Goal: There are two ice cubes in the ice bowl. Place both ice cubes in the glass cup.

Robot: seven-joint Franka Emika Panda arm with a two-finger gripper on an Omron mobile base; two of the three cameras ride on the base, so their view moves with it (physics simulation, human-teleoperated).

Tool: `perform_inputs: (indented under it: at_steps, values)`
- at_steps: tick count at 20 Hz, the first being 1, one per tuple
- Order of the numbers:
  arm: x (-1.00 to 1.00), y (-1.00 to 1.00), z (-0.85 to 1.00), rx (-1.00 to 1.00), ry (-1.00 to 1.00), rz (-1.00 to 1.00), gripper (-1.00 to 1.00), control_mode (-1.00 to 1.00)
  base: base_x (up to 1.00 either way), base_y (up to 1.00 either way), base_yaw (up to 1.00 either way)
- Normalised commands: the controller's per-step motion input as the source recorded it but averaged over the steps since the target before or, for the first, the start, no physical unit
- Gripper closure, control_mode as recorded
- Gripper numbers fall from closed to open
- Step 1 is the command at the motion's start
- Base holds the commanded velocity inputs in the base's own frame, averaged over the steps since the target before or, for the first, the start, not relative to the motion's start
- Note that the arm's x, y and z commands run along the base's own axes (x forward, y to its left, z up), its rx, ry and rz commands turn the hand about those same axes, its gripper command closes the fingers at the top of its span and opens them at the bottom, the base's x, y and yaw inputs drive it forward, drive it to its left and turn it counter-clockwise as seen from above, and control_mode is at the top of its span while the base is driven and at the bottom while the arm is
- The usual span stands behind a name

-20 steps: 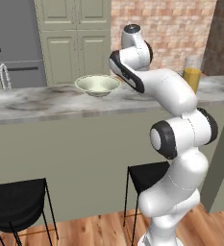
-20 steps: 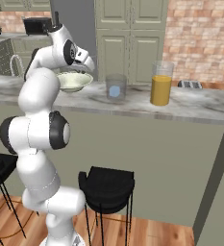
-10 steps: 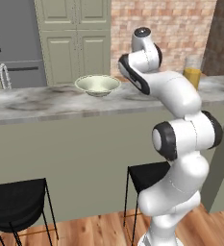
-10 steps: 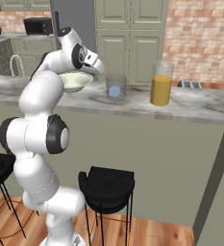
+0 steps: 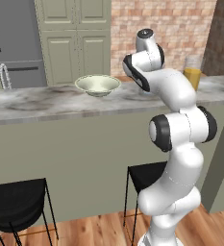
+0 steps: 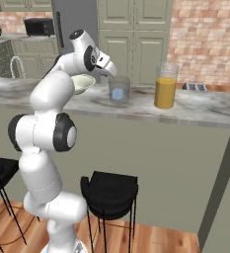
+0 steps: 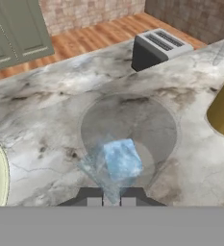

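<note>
Ice cubes: one (image 7: 122,158) lies inside the single glass cup (image 7: 128,132) on the desk (image 7: 51,110). One ice bowl (image 5: 98,85) nearby. Arm bent over the cup, fingers (image 7: 95,196) closed on the second ice cube.

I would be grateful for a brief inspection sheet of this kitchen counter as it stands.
Surface: marble counter, dry.
Job's things: glass cup upright, first ice cube inside; second ice cube over the cup; ice bowl beside it.
Clutter: glass of orange liquid, toaster.
Grippers: gripper above the cup, apparently pinching the second ice cube.
Cables: nothing seen.
Surroundings: faucet, stools, cabinets, brick wall.
</note>
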Motion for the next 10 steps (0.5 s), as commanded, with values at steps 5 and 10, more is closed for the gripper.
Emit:
perform_inputs:
  at_steps: [5, 10]
  values:
    - [0.15, -0.05, 0.04, 0.0, 0.0, 0.0, 1.0, -1.0, 0.0, 0.0, 0.0]
    - [0.0, -0.34, 0.0, 0.03, 0.0, 0.0, 1.0, -1.0, 0.0, 0.0, 0.0]
